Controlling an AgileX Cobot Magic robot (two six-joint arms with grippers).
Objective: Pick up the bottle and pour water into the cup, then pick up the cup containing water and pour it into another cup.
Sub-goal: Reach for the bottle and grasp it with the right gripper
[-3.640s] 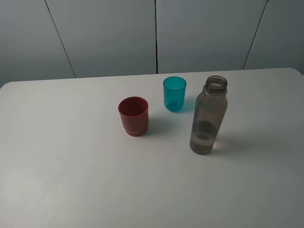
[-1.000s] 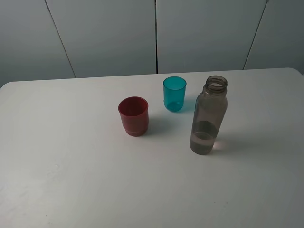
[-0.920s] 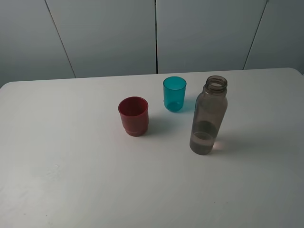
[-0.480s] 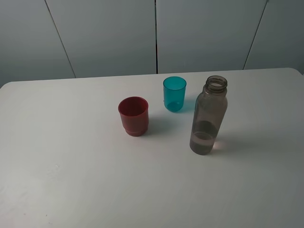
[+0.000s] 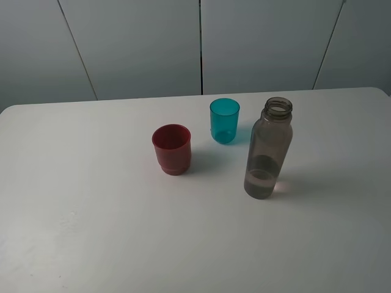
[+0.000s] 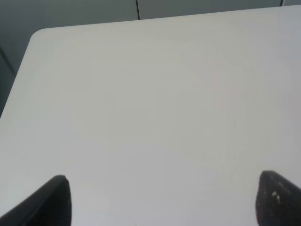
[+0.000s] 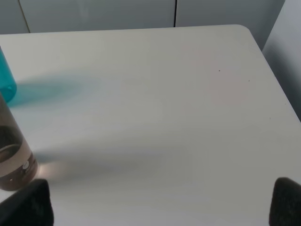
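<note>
Bottle (image 5: 269, 149): smooth plastic, light, low water, tippy; grip mid-body. Right gripper (image 7: 157, 202) & left gripper (image 6: 164, 200): spread wide, empty.

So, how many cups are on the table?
2. The red cup stands left of the bottle; the teal cup stands farther back, between them. Nothing seems to hide another.
</note>
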